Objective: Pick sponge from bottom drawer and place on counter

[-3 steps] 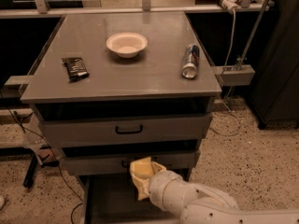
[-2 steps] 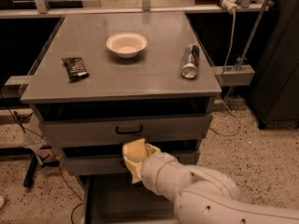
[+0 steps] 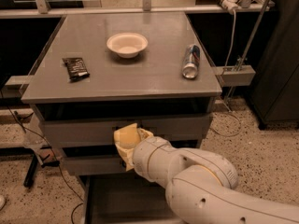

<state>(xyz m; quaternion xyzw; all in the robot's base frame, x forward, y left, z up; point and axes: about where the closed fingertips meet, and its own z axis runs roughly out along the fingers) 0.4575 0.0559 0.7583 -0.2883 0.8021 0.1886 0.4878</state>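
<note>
My gripper (image 3: 127, 143) is at the end of the white arm (image 3: 196, 181), in front of the middle drawer (image 3: 84, 132) and below the counter's front edge. It is shut on the sponge (image 3: 124, 137), a pale-yellow pad that shows between the paler fingers (image 3: 141, 134). The bottom drawer (image 3: 117, 199) stands pulled out beneath the arm; its dark inside shows no sponge. The counter (image 3: 140, 73) is the flat grey top of the cabinet, above the gripper.
On the counter stand a white bowl (image 3: 127, 44) at the back middle, a black packet (image 3: 75, 68) at the left and a can (image 3: 191, 61) lying on its side at the right. A black cable and stand foot (image 3: 32, 169) lie on the floor at left.
The gripper with the sponge has risen from the bottom drawer's level to in front of the middle drawer and shifted slightly left. The things on the counter have not moved.
</note>
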